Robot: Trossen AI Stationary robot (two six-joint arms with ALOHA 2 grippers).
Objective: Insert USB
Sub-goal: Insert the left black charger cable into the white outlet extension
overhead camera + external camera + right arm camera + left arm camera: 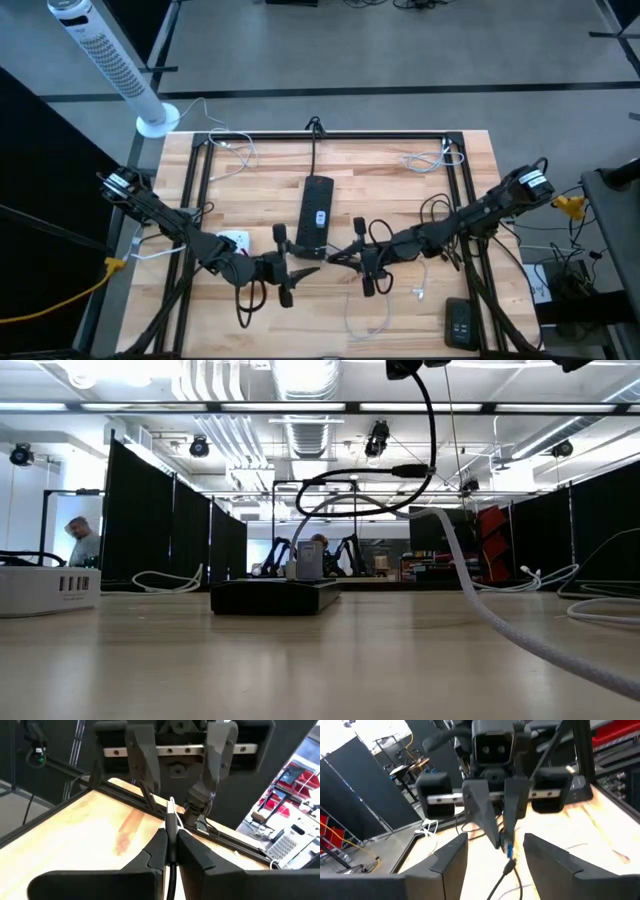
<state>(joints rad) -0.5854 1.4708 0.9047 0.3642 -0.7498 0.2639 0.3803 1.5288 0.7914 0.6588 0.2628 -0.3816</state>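
One USB plug [509, 849] hangs above the table centre, pinched in the closed right gripper [171, 827]. We note the left gripper [495, 852] facing it, fingers apart, just near of the power strip [317, 213].

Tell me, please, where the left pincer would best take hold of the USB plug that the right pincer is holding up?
Probably by the blue tip of the USB plug, which sticks out from the right pincer. The right fingers are shut on the plug body behind it, so that stretch is taken. The open left pincer faces it head-on, fingers either side, so a straight advance suits.
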